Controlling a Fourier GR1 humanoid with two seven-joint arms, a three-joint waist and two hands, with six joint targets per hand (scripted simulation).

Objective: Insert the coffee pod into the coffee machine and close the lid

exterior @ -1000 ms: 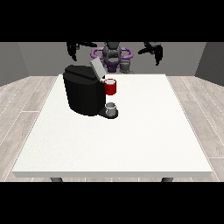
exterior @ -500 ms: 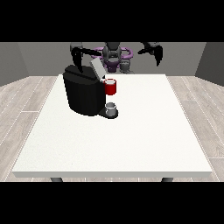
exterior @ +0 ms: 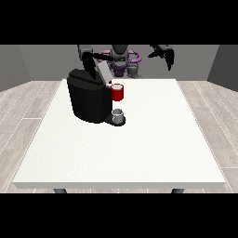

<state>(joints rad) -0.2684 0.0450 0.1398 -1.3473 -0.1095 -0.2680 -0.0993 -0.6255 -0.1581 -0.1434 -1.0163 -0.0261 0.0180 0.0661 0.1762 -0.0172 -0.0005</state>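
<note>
The black coffee machine (exterior: 89,101) stands on the left half of the white table (exterior: 153,139). Its grey lid (exterior: 103,72) is tilted up at the top. A red thing at the machine (exterior: 117,92) sits at its front, above a small grey cup-like thing (exterior: 119,115) on the base. The hand at the view's left (exterior: 88,62) is just behind the machine's top, beside the raised lid. The hand at the view's right (exterior: 165,53) hangs high above the table's far edge with relaxed fingers and holds nothing. A grey thing (exterior: 133,70) shows at the far edge, near the robot's body.
The robot's purple and grey torso (exterior: 120,58) is behind the table's far edge. Wooden floor surrounds the table, whose near edge (exterior: 116,185) lies at the bottom of the view.
The hand at the view's left has come down and inward to the machine's lid. The hand at the view's right has stayed at about the same height and place.
</note>
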